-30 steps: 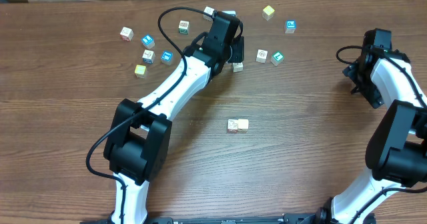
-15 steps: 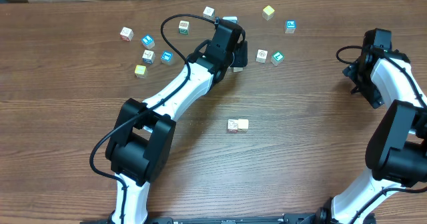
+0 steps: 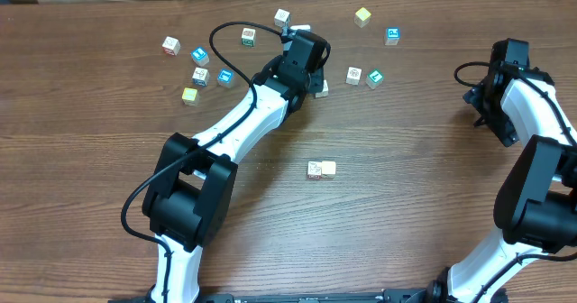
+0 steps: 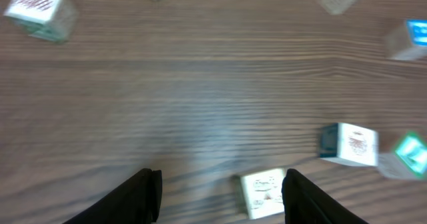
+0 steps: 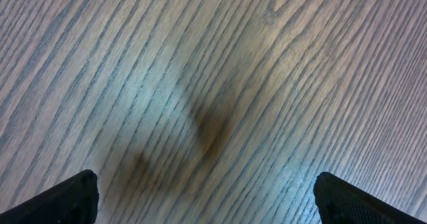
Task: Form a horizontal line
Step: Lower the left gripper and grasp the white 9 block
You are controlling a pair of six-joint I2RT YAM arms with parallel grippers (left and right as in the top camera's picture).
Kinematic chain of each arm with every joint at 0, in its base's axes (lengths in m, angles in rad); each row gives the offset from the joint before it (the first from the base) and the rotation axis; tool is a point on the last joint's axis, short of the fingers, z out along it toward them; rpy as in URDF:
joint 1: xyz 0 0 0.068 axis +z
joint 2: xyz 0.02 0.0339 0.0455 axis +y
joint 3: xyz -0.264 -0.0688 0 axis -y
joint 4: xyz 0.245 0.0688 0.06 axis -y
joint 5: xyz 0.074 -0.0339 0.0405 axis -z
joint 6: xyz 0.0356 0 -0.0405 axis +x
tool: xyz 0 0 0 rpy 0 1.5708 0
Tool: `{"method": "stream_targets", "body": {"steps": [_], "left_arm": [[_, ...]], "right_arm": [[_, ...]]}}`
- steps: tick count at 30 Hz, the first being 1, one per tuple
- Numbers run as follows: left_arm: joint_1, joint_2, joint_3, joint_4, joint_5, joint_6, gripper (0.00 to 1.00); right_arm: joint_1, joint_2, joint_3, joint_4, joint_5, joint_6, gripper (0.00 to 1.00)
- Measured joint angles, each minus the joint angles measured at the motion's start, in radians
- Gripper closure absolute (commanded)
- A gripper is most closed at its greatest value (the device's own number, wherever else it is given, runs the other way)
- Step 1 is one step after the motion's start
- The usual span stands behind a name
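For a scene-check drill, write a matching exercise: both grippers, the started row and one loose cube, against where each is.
Things:
1. left gripper
2. right gripper
3. started row
4. blue cube

Places:
a. over bare table, jaws wide
b. mid-table, two cubes touching
c. far side, just right of a yellow cube
d. open, fingers in the air, pointing towards a white printed cube

Pairs: 1-d, 2-a, 3-b, 4-c
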Motion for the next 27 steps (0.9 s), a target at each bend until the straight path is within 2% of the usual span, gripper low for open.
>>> {"method": "stream_targets", "body": {"steps": [9, 19, 27], "left_arm": [[0.007, 0.000, -0.007, -0.105, -0.055, -0.053, 0.47], [0.036, 0.000, -0.007, -0.154, -0.062, -0.053, 0.45], [0.037, 0.000, -0.009, -0.269, -0.064, -0.057, 0.46]], "right_arm": [[0.000, 0.000, 0.000, 0.000, 0.000, 0.000, 0.00], [0.000, 0.000, 0.000, 0.000, 0.000, 0.000, 0.00], [0.000, 0.000, 0.000, 0.000, 0.000, 0.000, 0.00]]}}
